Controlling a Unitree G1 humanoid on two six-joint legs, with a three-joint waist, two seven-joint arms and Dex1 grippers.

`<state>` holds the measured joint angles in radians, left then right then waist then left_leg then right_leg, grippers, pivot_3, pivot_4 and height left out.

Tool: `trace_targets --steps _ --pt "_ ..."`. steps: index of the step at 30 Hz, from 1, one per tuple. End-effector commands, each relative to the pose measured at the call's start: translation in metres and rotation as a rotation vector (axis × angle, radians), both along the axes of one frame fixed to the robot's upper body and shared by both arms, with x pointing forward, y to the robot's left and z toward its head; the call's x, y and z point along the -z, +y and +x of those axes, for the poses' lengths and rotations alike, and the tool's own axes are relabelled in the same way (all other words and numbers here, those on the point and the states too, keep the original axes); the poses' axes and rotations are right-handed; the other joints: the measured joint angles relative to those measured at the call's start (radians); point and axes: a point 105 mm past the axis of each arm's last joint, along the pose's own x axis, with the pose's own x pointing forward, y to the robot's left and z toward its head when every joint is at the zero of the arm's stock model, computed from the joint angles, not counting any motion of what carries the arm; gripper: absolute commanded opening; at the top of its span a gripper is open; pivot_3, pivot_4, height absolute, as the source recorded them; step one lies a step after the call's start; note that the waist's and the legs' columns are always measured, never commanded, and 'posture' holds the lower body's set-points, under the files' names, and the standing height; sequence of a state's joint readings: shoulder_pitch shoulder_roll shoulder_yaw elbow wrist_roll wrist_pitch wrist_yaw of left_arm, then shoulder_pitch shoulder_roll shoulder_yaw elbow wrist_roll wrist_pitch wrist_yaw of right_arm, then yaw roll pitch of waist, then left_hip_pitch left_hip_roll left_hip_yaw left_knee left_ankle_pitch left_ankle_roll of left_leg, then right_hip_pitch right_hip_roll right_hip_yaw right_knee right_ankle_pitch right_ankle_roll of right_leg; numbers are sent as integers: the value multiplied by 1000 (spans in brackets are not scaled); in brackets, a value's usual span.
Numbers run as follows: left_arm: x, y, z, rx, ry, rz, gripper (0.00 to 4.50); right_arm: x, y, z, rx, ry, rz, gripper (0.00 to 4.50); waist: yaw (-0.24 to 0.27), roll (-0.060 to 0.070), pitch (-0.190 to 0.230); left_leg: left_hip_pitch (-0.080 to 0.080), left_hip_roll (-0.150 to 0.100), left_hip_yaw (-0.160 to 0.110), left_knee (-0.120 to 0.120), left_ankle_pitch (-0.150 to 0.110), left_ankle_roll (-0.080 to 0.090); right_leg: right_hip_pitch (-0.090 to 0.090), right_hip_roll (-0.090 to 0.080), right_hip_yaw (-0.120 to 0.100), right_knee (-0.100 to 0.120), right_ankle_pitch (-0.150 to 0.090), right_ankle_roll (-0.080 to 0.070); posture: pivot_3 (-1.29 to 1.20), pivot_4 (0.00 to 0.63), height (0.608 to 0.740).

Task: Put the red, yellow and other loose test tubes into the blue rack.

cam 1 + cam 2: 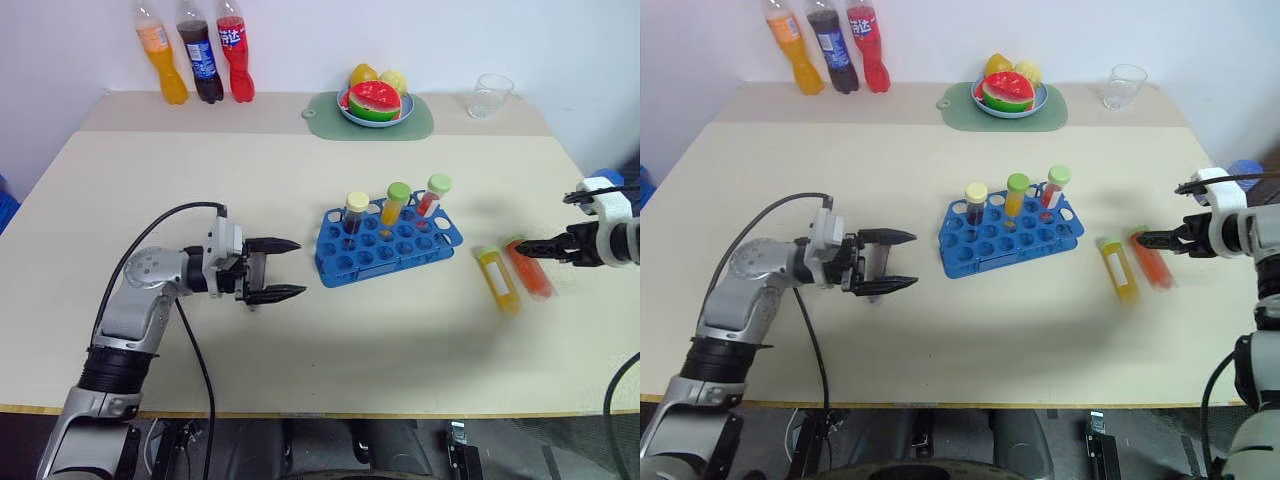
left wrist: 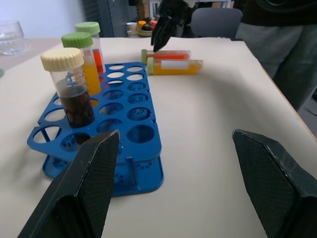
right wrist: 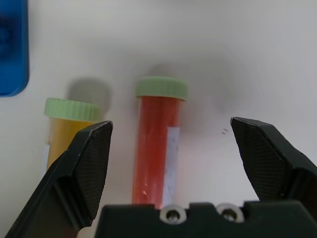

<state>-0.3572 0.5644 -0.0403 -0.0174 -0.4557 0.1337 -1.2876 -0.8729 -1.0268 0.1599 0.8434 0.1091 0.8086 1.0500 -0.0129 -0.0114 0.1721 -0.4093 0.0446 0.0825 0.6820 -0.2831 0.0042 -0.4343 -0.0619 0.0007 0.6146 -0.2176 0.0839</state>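
The blue rack [image 1: 390, 248] stands mid-table with three upright capped tubes in its second row from the back: dark [image 1: 355, 212], yellow [image 1: 395, 205] and red [image 1: 434, 195]. To its right, two loose green-capped tubes lie flat side by side: the yellow test tube [image 1: 498, 282] and the red test tube [image 1: 529, 268]. My right gripper [image 1: 525, 250] is open and hovers just above the red tube, its fingers [image 3: 89, 163] straddling that tube [image 3: 153, 148] in the right wrist view. Left of the rack, my left gripper [image 1: 300, 268] is open and empty, pointing at it.
Three soda bottles [image 1: 195, 50] stand at the back left. A fruit plate [image 1: 375, 102] on a green mat and a clear glass [image 1: 489, 95] are at the back. A person's legs [image 2: 277, 44] show past the table's front edge.
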Motion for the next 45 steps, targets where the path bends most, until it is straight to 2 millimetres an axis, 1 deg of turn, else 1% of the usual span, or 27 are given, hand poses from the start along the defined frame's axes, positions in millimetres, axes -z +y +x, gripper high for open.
trace_targets --steps 1,8,15,18,20,21,23,24,27,28,30,32,35,37,39,40,41,43,45 --pt "-10 2 -4 -9 -31 -20 3734 -6 -5 1 -1 0 -22 4240 1 0 0 0 0 0 0 0 0 0 0 0 0 0 0 0 150 740" --pt "-9 5 -10 -34 -19 -22 3734 6 -7 -3 -23 65 -29 4240 -3 1 0 0 0 0 0 0 0 0 0 0 0 0 0 0 150 740" --pt "-9 6 -14 -51 -10 -22 3734 18 2 -1 -65 112 -34 4240 -5 1 0 0 0 0 0 0 0 0 0 0 1 0 0 0 150 740" --pt "-8 8 -15 -56 -3 -19 3793 23 7 4 -68 114 -33 3409 -7 1 0 0 0 0 0 0 0 0 0 0 1 0 0 0 150 740" --pt "-7 8 -16 -60 1 -17 3793 23 10 7 -70 108 -30 2461 -9 1 0 1 1 1 0 0 0 0 1 0 1 0 0 0 150 740" --pt "-7 9 -17 -61 3 -16 3793 23 12 8 -77 110 -32 1801 -9 1 0 1 1 1 0 0 0 0 1 0 1 0 0 0 150 740" --pt "-6 9 -18 -62 5 -15 3793 26 12 8 -89 116 -45 914 -9 0 0 1 1 1 0 0 0 0 1 0 1 0 0 0 150 740" --pt "-6 9 -18 -63 6 -15 3793 27 12 8 -94 119 -51 754 -9 0 0 1 1 1 0 0 0 0 1 0 1 0 0 0 150 740" --pt "-6 8 -18 -65 8 -16 3793 31 7 6 -113 119 -100 754 -9 0 0 1 1 1 0 0 0 1 1 0 1 0 0 0 150 740" --pt "-6 8 -17 -66 6 -17 3793 28 6 8 -121 84 -103 754 -9 0 0 2 1 1 0 0 0 1 1 0 1 0 0 0 150 740" --pt "-6 7 -16 -68 1 -22 3793 18 4 16 -145 -46 -119 754 -9 -2 -2 2 1 1 0 0 0 1 1 0 1 0 0 0 150 740" --pt "-7 6 -15 -70 -2 -27 3793 7 0 20 -99 -123 -86 754 -10 -2 -2 2 1 1 1 0 0 2 1 0 1 0 0 0 150 740" --pt "-7 4 -12 -66 -9 -29 3793 -21 2 29 -79 -384 -4 754 -8 -2 -1 3 1 3 1 0 0 2 0 1 1 1 -1 0 150 740" --pt "-8 3 -11 -61 -12 -30 3793 -29 0 30 -47 -479 2 754 -5 0 0 2 1 2 1 0 0 2 1 1 1 1 0 0 150 740" --pt "-9 0 -9 -49 -15 -35 3793 -46 5 32 -21 -677 39 754 -2 0 0 2 1 2 0 0 0 1 1 1 1 1 0 0 150 740" --pt "-9 -1 -8 -44 -16 -35 3793 -53 6 31 -5 -752 48 754 -1 0 0 2 1 1 0 0 0 1 2 1 1 1 0 0 150 740" --pt "-10 -2 -6 -37 -19 -32 3793 -59 12 27 -2 -854 51 754 0 0 0 2 1 1 0 0 0 1 3 1 1 2 1 0 150 740" --pt "-11 -2 -1 -30 -24 -29 3793 -62 25 18 18 -984 30 754 2 0 0 2 2 0 0 0 0 2 4 1 1 3 3 0 150 740" --pt "-12 -3 2 -20 -28 -24 3793 -56 42 10 31 -1058 22 754 3 0 -1 1 2 -1 0 0 0 2 4 1 1 3 3 0 150 740"
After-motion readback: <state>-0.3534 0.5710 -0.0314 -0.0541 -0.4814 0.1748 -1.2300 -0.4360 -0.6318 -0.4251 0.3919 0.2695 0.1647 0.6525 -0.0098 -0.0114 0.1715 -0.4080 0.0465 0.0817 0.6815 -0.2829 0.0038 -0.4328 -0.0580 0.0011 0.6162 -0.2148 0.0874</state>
